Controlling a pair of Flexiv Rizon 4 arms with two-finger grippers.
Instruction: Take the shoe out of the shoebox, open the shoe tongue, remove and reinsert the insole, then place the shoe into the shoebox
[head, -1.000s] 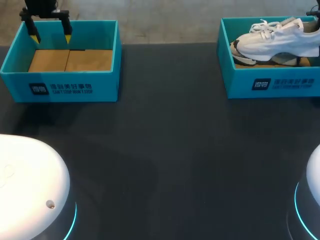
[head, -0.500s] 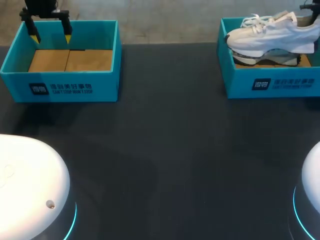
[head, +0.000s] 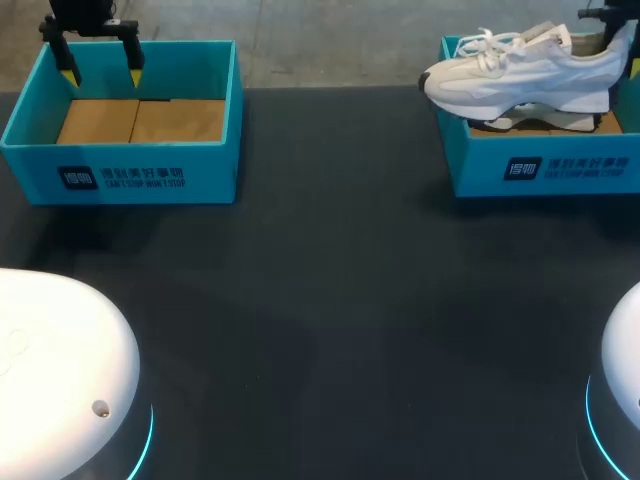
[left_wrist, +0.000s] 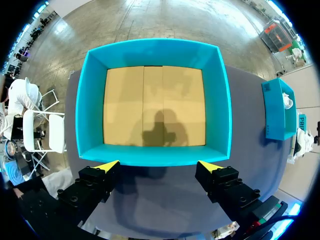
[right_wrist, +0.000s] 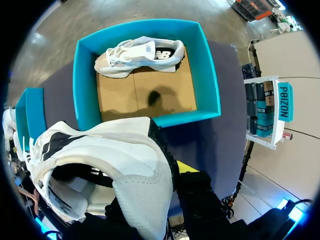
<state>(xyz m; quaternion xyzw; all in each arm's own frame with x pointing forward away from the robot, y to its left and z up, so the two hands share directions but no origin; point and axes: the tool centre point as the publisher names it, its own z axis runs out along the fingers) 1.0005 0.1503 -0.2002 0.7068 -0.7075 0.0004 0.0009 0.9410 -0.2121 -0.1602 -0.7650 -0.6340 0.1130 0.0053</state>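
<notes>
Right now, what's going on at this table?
The right pincer is shut on the heel of a white shoe, holding it above the right shoebox, toe past the rim. A second shoe lies inside that box. The left pincer hangs open over the empty left shoebox, touching nothing.

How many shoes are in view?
2. The held shoe hangs in the right gripper; the other shoe lies inside the right shoebox, partly hidden in the head view.
</notes>
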